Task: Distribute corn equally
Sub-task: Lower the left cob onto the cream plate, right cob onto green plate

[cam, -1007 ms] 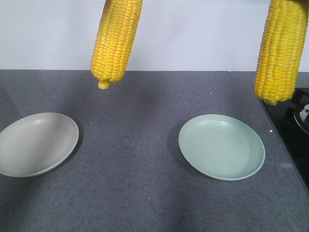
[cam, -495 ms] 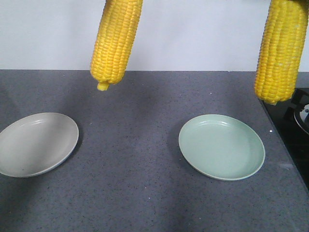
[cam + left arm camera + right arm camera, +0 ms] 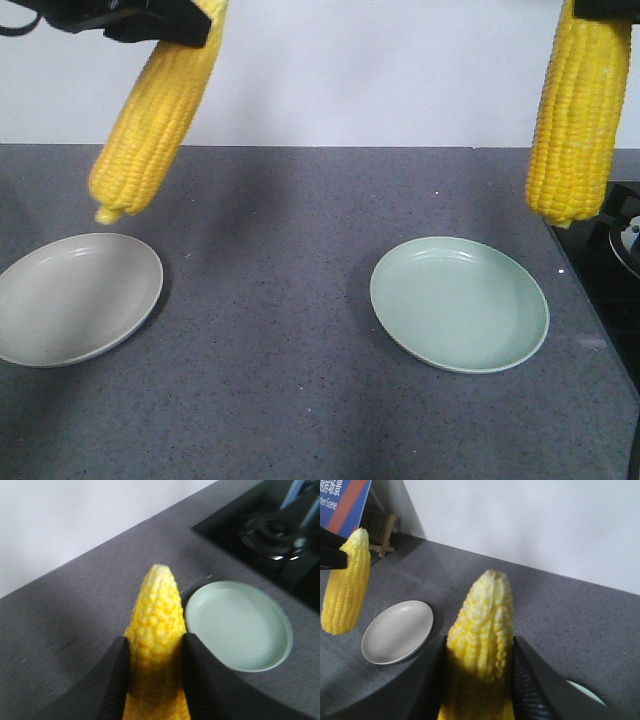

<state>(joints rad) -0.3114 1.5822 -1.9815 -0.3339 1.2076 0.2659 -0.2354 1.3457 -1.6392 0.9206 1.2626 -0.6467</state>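
Above the speckled dark-grey counter (image 3: 300,330) both plates, grey plate (image 3: 75,298) & green plate (image 3: 460,303), sit bare, so nothing's dealt out yet. Left gripper (image 3: 154,675) is clamped on the left cob (image 3: 155,120), tilted w/ its tip just over the grey plate's far rim. Right gripper (image 3: 479,680) pinches the right cob (image 3: 578,110), hanging near upright beyond the green plate's right edge; both cobs are bumpy, tapered, glossy yellow, the plates smooth & shallow.

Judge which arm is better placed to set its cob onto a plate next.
Probably the left. Its corn cob is tilted with the tip just above the grey plate. The right arm's cob hangs beyond the far edge of the green plate.
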